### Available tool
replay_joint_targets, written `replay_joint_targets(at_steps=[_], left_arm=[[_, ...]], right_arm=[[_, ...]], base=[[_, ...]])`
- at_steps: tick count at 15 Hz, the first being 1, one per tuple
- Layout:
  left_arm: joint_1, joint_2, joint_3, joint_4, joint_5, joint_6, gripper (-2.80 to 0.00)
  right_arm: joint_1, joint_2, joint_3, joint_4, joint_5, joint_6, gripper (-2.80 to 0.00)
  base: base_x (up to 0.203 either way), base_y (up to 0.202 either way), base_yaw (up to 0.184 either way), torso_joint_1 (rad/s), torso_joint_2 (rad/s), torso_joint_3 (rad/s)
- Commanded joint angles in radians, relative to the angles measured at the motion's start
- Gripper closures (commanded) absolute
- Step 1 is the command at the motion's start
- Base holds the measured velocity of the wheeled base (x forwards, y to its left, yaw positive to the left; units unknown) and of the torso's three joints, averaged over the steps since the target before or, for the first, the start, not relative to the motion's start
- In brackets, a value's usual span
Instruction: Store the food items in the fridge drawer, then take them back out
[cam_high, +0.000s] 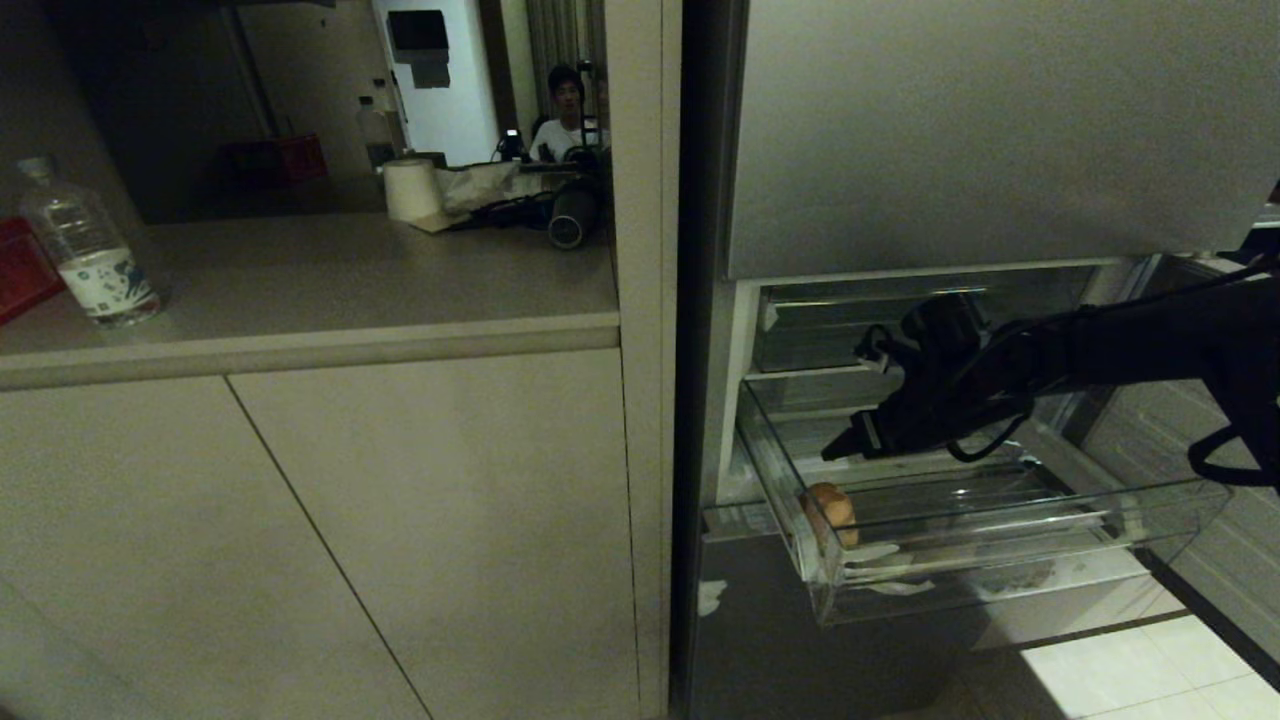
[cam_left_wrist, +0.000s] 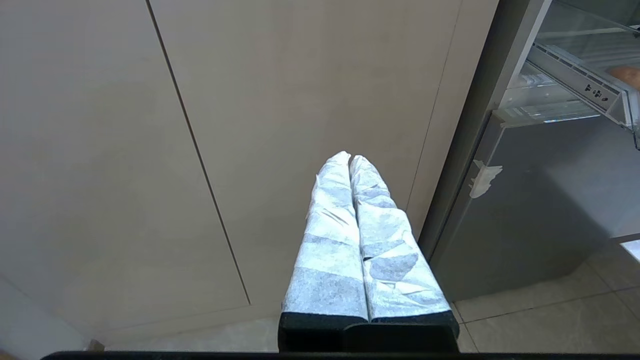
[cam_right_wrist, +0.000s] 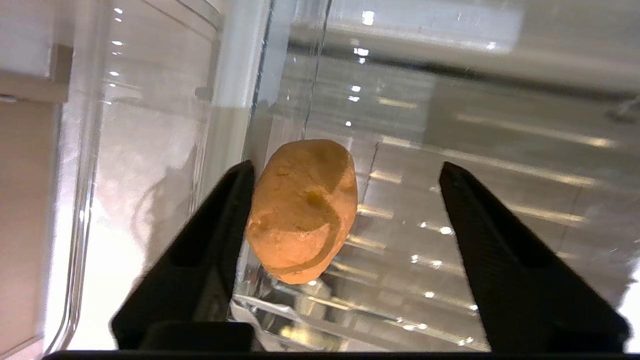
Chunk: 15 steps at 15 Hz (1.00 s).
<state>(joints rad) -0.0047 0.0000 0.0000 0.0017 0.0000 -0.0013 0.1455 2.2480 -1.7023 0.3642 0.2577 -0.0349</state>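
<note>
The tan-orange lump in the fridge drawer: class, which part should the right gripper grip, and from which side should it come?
Probably across the narrow middle of the tan-orange lump, coming from above through the open top of the fridge drawer. The lump lies in the drawer's corner against its clear wall, so a side approach is blocked. The right gripper is open above it.

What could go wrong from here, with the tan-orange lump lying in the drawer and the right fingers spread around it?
1. The tan-orange lump lies against the fridge drawer side wall; one of the right gripper fingers sits right beside it and could nudge or roll it.
2. The arm reaches over the clear front lip and might catch on it.
3. Only one food item shows; the pepper is not visible.
</note>
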Motion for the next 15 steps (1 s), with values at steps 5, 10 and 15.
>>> replay_joint_targets(at_steps=[5,10,15], left_arm=[[0.0,0.002,0.0,0.0,-0.001,0.0,0.0],[0.0,0.002,0.0,0.0,0.0,0.0,0.0],[0.0,0.002,0.0,0.0,0.0,0.0,0.0]], right_arm=[[0.006,0.107,-0.167,0.19,0.003,0.033,-2.8],[0.005,0.134,-0.156,0.202,0.003,0.033,-2.8],[0.006,0.135,-0.144,0.215,0.003,0.039,-2.8]], base=[[0.0,0.0,0.0,0.0,0.0,0.0],[0.0,0.0,0.0,0.0,0.0,0.0],[0.0,0.0,0.0,0.0,0.0,0.0]])
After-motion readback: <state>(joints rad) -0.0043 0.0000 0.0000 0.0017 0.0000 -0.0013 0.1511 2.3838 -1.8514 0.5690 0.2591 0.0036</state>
